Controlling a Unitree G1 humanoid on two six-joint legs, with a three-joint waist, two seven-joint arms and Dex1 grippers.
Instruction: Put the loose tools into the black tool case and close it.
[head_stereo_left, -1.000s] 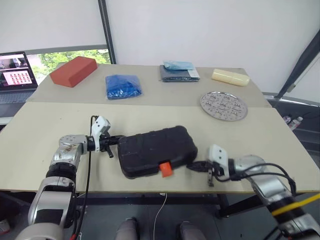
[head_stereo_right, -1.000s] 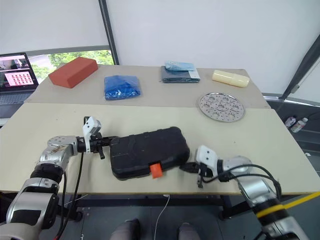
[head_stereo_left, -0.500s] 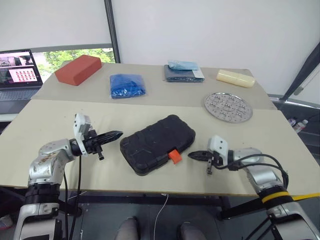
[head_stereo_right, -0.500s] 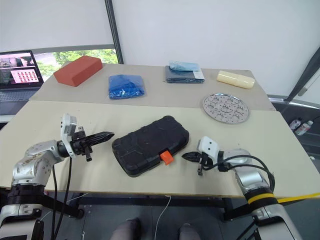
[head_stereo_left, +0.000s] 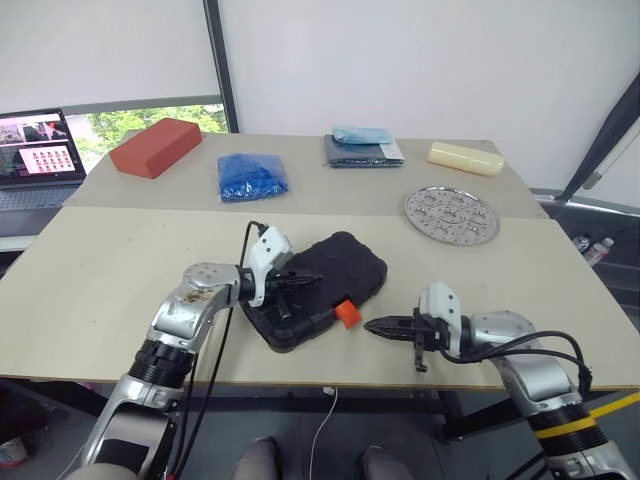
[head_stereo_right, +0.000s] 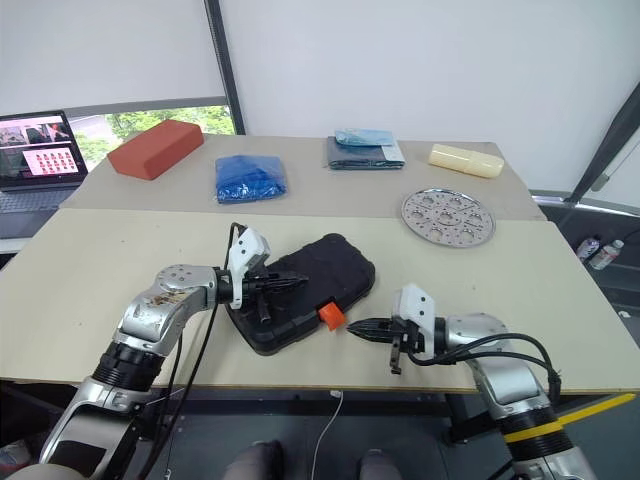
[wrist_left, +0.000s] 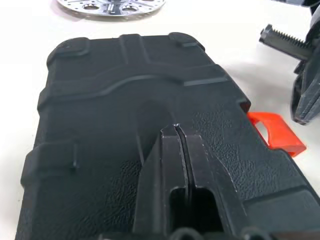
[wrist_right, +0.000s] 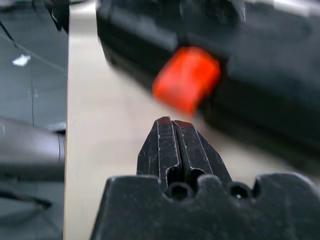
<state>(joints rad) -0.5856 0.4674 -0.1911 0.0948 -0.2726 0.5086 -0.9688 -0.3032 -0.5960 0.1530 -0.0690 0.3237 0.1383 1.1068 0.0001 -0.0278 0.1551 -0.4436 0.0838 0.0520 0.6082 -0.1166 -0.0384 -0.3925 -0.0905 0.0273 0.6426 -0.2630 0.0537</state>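
Black tool case (head_stereo_left: 318, 288) lies shut on the front table (head_stereo_left: 90, 290), near the front edge, turned at an angle with its long axis running from about 7 to 1 o'clock. Orange latch (head_stereo_left: 347, 313) sticks out of its near-right side, not pressed flat. Left gripper (head_stereo_left: 305, 279) is over the case lid, fingers pressed together, empty; whether the tips touch the lid, can't tell. Right gripper (head_stereo_left: 371, 326) sits just beside the latch at its 4 o'clock, pointing at it, jaws closed tight, holding nothing, small gap to the latch. Round metal tray (head_stereo_left: 451, 212) at 1 o'clock from the case, well apart. Red block (head_stereo_left: 155, 147), blue bag (head_stereo_left: 251, 175), folded cloth (head_stereo_left: 363, 146), cream block (head_stereo_left: 464, 157) on the far table. Laptop (head_stereo_left: 38, 150) far left.
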